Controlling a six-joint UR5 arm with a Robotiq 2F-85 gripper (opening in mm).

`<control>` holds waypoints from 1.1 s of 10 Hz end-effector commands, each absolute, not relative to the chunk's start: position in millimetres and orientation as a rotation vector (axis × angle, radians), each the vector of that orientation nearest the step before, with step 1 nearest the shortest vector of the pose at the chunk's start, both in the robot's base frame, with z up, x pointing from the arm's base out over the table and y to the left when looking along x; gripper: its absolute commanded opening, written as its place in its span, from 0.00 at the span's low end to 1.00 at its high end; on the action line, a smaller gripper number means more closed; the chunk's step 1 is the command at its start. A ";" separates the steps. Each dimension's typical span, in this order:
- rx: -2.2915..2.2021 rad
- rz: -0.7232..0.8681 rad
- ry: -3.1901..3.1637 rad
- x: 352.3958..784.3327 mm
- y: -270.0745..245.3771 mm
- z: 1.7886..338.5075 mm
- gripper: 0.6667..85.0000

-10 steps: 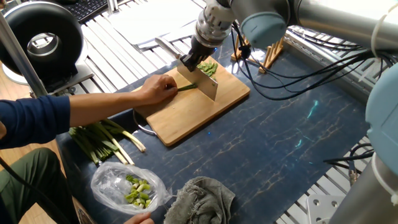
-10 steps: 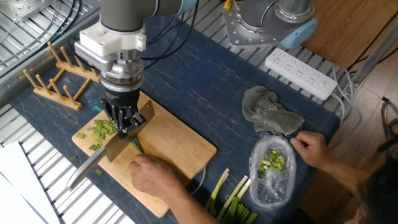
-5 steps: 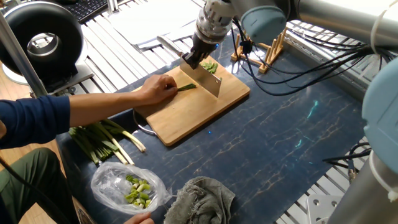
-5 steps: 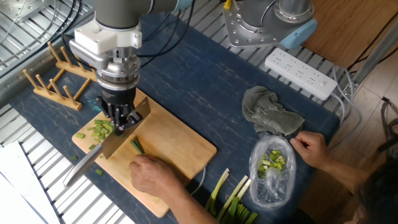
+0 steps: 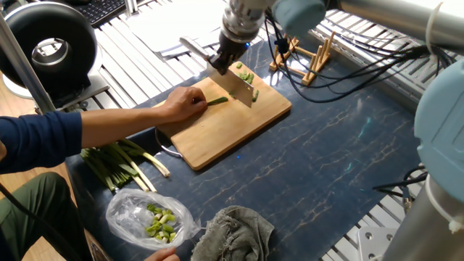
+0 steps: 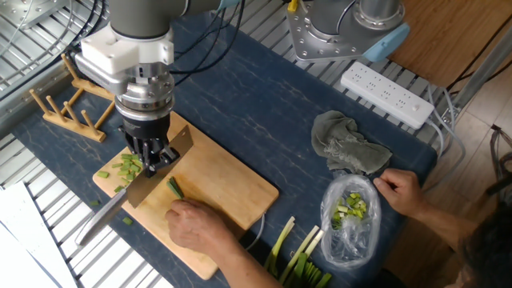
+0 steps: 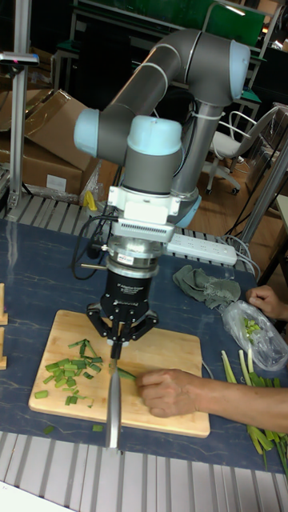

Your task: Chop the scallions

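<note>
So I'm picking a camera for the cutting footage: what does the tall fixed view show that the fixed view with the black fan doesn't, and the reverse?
Only the tall view: the power strip behind the arm, and the knife edge-on.
Only the fan view: the fan and the blade's broad side.
Both: the end effector shut on the knife, the board, scallions, bag and the person's hand.

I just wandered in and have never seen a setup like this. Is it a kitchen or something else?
More likely a lab or workshop than a kitchen. The robot arm holds a knife over a cutting board, but cardboard boxes and an office chair stand behind, and a power strip lies on the table.
</note>
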State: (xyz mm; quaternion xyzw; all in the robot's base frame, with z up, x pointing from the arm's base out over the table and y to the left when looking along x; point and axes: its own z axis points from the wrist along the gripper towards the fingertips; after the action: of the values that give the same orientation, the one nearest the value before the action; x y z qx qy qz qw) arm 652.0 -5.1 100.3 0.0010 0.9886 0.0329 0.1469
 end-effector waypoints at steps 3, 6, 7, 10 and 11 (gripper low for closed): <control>0.063 0.124 2.844 664.1 9.5 98.1 0.01; 0.082 0.121 2.825 666.4 15.5 87.8 0.01; 0.084 0.119 2.821 665.4 16.7 85.8 0.01; 0.075 0.113 2.800 663.3 13.8 77.0 0.01; 0.070 0.112 2.797 661.9 12.1 74.8 0.01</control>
State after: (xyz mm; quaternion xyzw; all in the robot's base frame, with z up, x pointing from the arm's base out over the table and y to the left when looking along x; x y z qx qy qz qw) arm 662.9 13.3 80.3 0.0221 0.9859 0.0356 0.1618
